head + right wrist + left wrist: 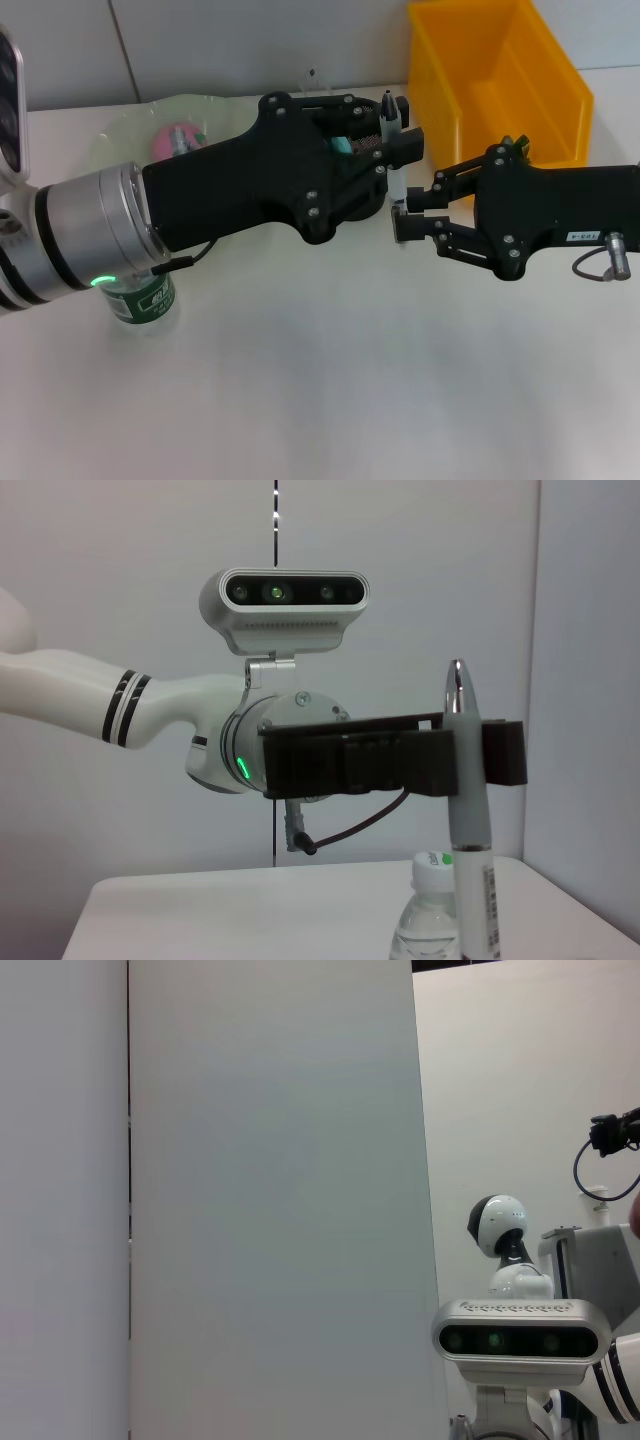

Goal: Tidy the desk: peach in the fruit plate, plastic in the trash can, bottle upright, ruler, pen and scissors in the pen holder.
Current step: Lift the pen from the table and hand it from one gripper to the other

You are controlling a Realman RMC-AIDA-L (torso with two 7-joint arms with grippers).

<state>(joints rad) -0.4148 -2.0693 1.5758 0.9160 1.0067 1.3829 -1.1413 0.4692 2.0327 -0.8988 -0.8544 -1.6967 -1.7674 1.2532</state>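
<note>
While pen (391, 140) stands upright above counter (330, 380), my left gripper (398, 128) jaws close round its upper part. My right gripper (405, 212) jaws pinch its lower end. Pen light, stiff, smooth, could slip. Best hold: middle of barrel.

Lighting is bright, even and diffuse from overhead. Shadows on the tabletop (330, 380) beneath both arms are soft and faint. No harsh glare. The head view is sharp throughout. The pen (468, 820) close to the right wrist camera appears slightly soft.
</note>
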